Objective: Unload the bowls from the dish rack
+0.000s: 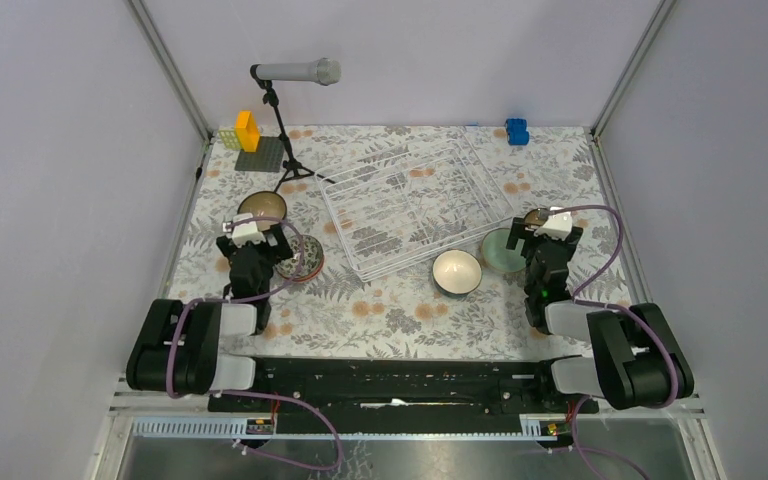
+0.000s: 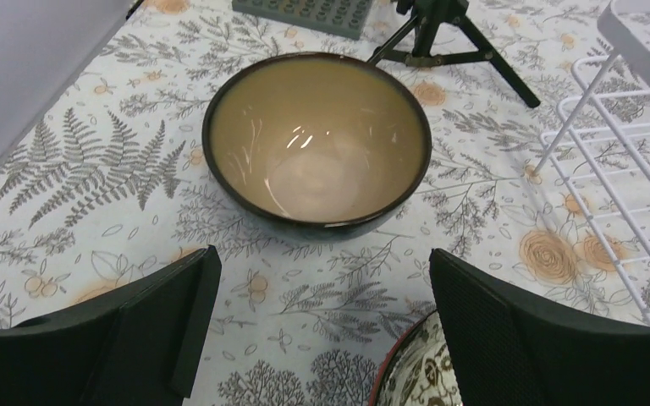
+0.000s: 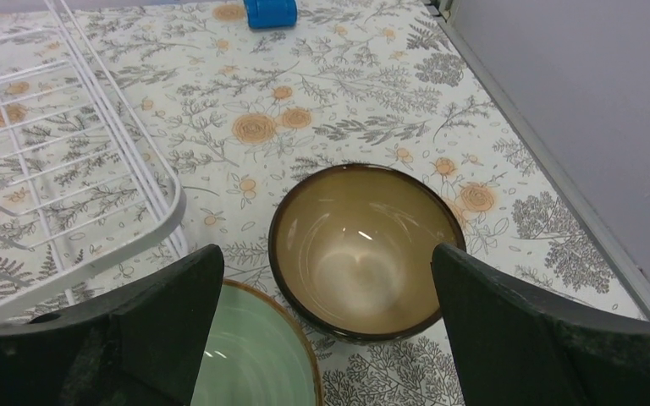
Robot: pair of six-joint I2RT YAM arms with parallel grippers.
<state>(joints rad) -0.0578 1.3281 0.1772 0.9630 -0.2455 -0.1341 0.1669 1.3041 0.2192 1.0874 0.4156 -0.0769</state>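
Observation:
The white wire dish rack (image 1: 410, 205) lies in the middle of the table with no bowl in it. A dark brown bowl with a tan inside (image 2: 317, 144) stands just ahead of my left gripper (image 2: 322, 321), which is open and empty. A red-rimmed patterned bowl (image 2: 410, 376) sits under its right finger. My right gripper (image 3: 326, 330) is open and empty. A second brown bowl (image 3: 364, 249) stands on the cloth just beyond its tips, and the pale green bowl (image 3: 254, 355) is by its left finger. A white-inside bowl (image 1: 457, 271) stands near the rack's front corner.
A black microphone stand (image 1: 285, 120) with its tripod (image 2: 440, 38) stands at the back left beside a grey baseplate (image 1: 260, 155) with yellow blocks. A blue block (image 3: 271, 12) lies at the back right. The rack's edge (image 3: 161, 182) is to the left of my right gripper.

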